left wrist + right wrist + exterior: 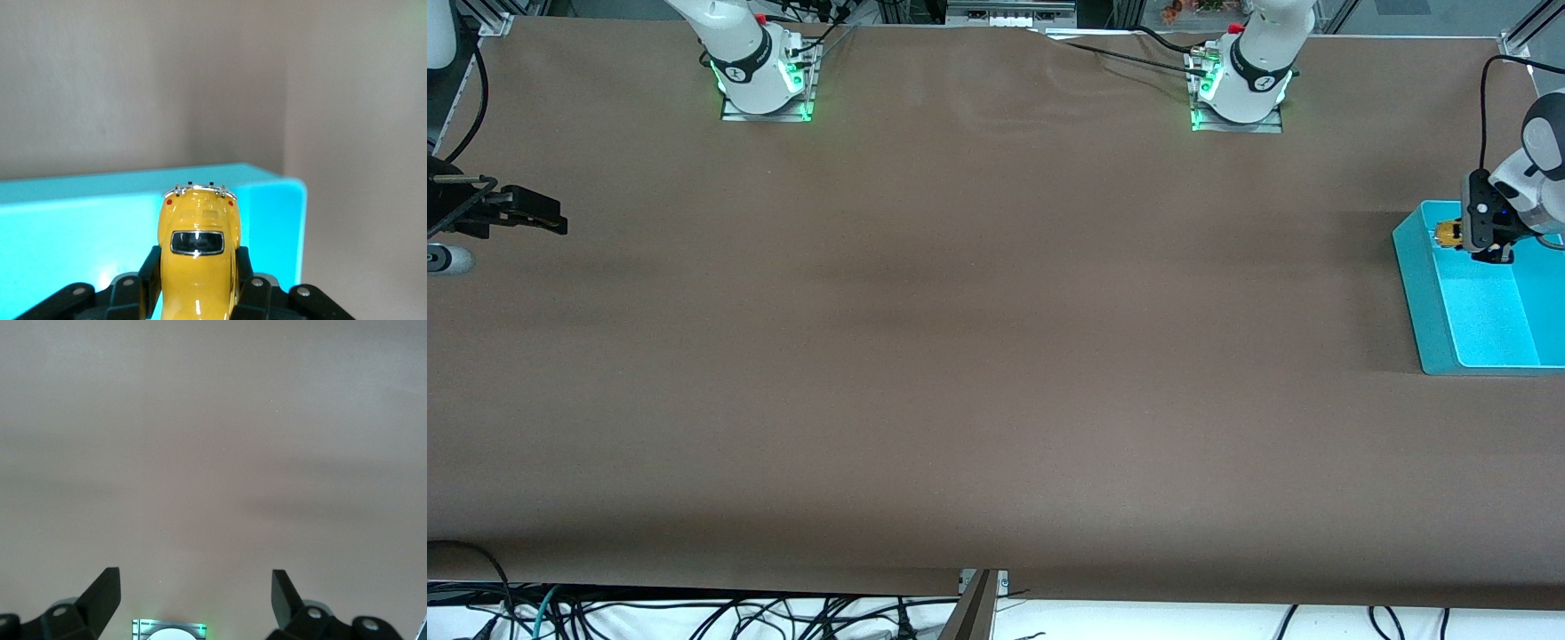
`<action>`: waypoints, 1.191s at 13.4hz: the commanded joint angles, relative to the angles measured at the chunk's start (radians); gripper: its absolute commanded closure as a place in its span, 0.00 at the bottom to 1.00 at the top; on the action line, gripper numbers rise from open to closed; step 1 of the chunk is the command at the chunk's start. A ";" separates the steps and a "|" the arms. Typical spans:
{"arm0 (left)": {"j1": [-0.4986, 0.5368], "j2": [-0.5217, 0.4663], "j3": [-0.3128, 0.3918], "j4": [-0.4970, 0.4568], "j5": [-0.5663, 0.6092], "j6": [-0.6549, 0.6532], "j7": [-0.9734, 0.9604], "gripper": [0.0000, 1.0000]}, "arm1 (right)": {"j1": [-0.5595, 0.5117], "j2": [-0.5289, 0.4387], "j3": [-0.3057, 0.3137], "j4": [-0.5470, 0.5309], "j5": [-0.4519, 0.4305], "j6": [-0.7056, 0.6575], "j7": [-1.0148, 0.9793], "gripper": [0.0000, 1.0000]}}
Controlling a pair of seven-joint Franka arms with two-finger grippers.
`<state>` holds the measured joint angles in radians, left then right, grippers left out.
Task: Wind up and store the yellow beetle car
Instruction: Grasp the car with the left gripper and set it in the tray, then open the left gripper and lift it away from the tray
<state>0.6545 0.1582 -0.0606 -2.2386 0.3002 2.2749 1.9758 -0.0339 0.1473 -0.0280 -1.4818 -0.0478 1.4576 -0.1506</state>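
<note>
The left gripper (pixel 1458 236) pinches the small glossy yellow beetle car (pixel 198 257) in its jaws over the turquoise plastic bin (pixel 1427 302), apparently for storing, while the right gripper (pixel 547 216) waits, jaws spread, over the brown tabletop (pixel 978 356).

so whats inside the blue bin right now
Only bare floor shows inside the turquoise bin. The left gripper holds the yellow beetle car over its corner. The arm and the picture's edge hide part of the inside.

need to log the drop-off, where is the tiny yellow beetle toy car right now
The yellow beetle toy car is clamped in the left gripper, held over the turquoise plastic bin at the left arm's end of the table, not yet released.
</note>
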 commanded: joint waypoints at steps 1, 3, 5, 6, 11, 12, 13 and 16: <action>0.089 0.069 -0.011 0.019 0.008 0.102 0.113 0.84 | 0.000 0.008 0.003 0.021 -0.014 -0.006 0.011 0.00; 0.117 0.105 -0.013 0.017 0.008 0.133 0.120 0.83 | 0.000 0.008 0.005 0.021 -0.014 -0.006 0.013 0.00; 0.148 0.144 -0.013 0.017 0.008 0.181 0.121 0.78 | 0.000 0.008 0.005 0.021 -0.014 -0.006 0.016 0.00; 0.151 0.168 -0.013 0.017 0.008 0.202 0.121 0.73 | 0.000 0.008 0.005 0.021 -0.014 -0.006 0.016 0.00; 0.151 0.170 -0.016 0.020 -0.029 0.190 0.095 0.00 | 0.000 0.008 0.003 0.021 -0.014 -0.006 0.017 0.00; 0.146 0.132 -0.021 0.020 -0.033 0.177 0.072 0.00 | 0.000 0.008 0.005 0.021 -0.014 -0.006 0.017 0.00; 0.140 0.097 -0.025 0.025 -0.036 0.113 0.030 0.00 | 0.000 0.008 0.003 0.021 -0.014 -0.008 0.017 0.00; 0.140 0.026 -0.137 0.118 -0.036 -0.183 -0.162 0.00 | 0.000 0.008 0.003 0.021 -0.014 -0.006 0.016 0.00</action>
<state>0.7927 0.2444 -0.1336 -2.1663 0.2862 2.2517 1.9072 -0.0339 0.1475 -0.0279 -1.4814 -0.0481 1.4576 -0.1506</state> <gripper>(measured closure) 0.000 0.000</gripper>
